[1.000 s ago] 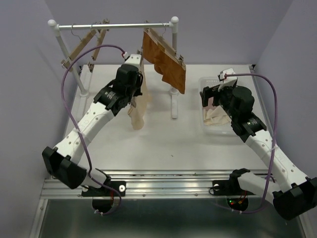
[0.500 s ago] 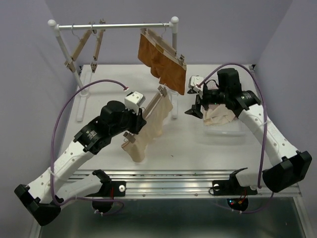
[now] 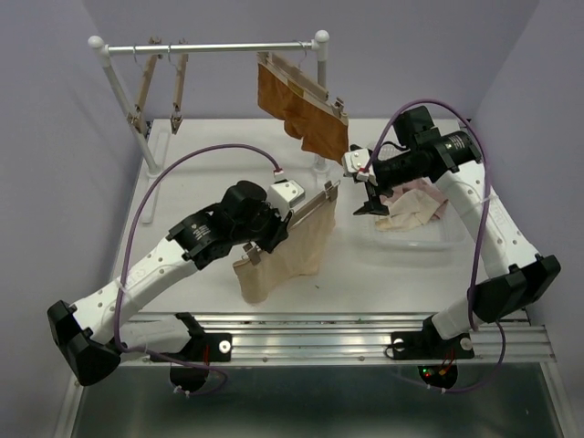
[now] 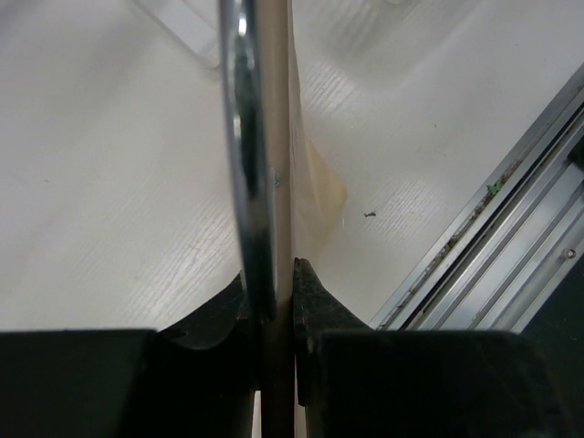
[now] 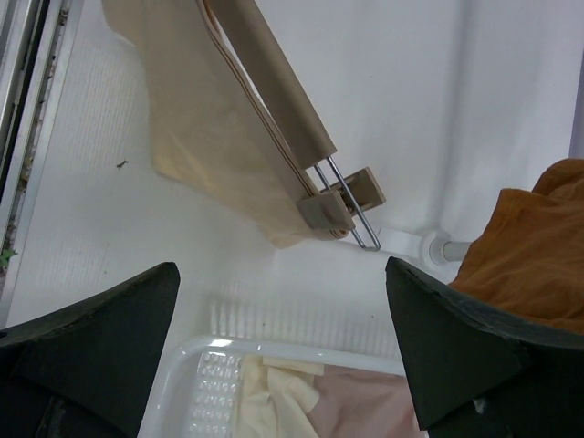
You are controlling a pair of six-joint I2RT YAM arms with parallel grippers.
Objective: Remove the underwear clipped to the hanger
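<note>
- Cream-beige underwear (image 3: 292, 260) is off the rail (image 3: 228, 46) now, its hanger (image 3: 306, 208) pinched by your left gripper (image 3: 274, 224).
- Your right gripper (image 3: 365, 187), spread, has arrived at the hanger's 3 o'clock, apparently to unclip.

You have a clear bin (image 3: 429, 239) on the white desk (image 3: 210, 164), just beside the right gripper (image 3: 368, 192). A white clothes rack (image 3: 228, 46) stands at the desk's far edge, well behind the left gripper (image 3: 272, 230). An aluminium rail (image 3: 319, 328) runs along the near edge.
</note>
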